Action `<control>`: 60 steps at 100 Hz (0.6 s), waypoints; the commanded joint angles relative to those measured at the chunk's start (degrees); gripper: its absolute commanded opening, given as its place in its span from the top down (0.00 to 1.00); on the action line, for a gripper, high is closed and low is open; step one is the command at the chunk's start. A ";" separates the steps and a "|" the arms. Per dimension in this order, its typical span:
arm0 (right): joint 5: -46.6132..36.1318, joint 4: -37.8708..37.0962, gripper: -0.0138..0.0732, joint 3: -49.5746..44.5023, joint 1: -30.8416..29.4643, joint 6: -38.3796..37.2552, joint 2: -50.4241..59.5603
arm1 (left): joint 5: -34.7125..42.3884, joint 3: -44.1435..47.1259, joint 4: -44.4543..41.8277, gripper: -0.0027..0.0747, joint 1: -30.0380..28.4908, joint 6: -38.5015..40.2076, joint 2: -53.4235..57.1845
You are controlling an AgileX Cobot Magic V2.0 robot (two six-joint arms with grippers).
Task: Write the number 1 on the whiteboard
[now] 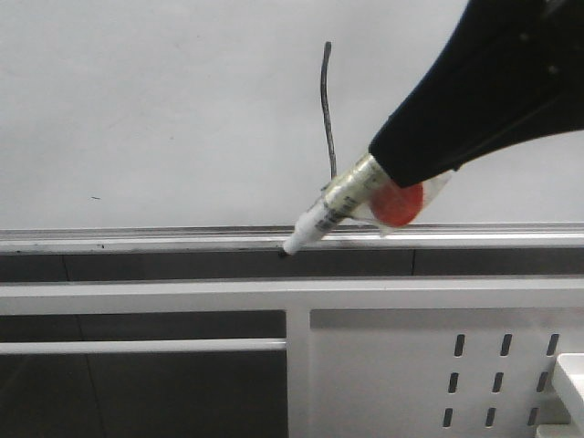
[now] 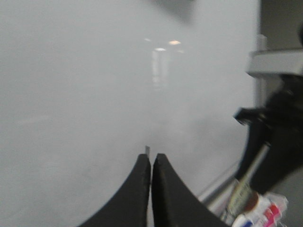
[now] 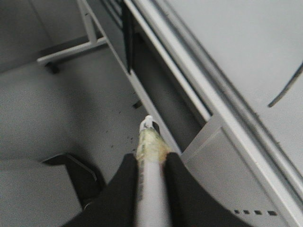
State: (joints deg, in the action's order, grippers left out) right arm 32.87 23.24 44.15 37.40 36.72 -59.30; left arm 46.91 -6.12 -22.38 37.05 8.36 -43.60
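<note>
Right gripper (image 3: 150, 163) clamped a marker pen (image 1: 330, 208), tip down at the whiteboard's (image 1: 164, 109) silver ledge (image 1: 137, 239).
Black housing hid the pen's upper barrel; a red cap-like blob behind it was unclear. The number 1 (image 1: 326, 105), a thin, slightly curved dark stroke, stood on the glossy white board above the pen. Blurred, the left gripper (image 2: 151, 163) was pressed closed, empty.

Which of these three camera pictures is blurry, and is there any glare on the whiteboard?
Left wrist view: soft and hazy overall, with bright lamp reflections on the whiteboard above the shut left gripper. Front view: sharp, the number 1 crisp, no glare. Right wrist view: the marker close up is slightly soft.
</note>
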 commanded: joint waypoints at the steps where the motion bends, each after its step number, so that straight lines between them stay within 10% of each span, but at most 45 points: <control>1: 6.13 0.21 0.92 5.02 0.14 0.02 1.18 | -4.62 -4.27 -9.66 0.99 -0.13 5.64 -0.26; 17: 9.90 -1.88 0.92 10.06 0.14 0.02 1.18 | -9.98 -9.59 -27.04 0.84 -0.13 15.39 -2.29; 38: 10.69 -3.41 0.92 12.08 0.28 0.02 -0.81 | -10.16 -16.16 -27.75 0.50 2.16 16.05 -12.91; 60: 8.77 -3.75 0.92 12.56 2.08 0.69 -2.24 | -9.92 -21.37 -29.99 0.47 5.97 16.19 -23.56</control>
State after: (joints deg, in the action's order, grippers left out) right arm 45.32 19.50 54.58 38.86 36.72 -61.90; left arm 33.76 -24.30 -53.05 41.79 23.70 -65.08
